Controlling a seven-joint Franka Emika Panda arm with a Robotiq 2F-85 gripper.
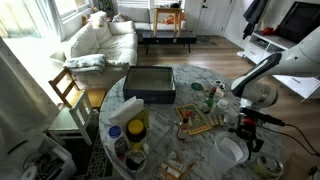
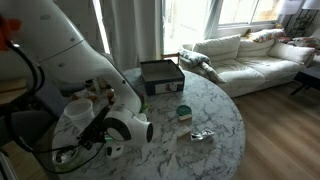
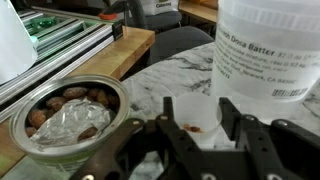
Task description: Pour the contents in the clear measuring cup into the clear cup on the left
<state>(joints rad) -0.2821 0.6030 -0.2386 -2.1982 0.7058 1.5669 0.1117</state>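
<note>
— Tool (image 3: pixel 196 128) sits closest, fingers (image 3: pixel 228 115) half parted, a small clear cup between them.
— And the measuring cup (image 3: pixel 265 50)?
— Clear, labelled, upright on the marble tabletop (image 3: pixel 180 75), just beyond the fingers. A bowl of nuts (image 3: pixel 70 110) crowds in beside it.
— The arm (image 1: pixel 262 75)?
— Bent downward near the tabletop's edge.
</note>
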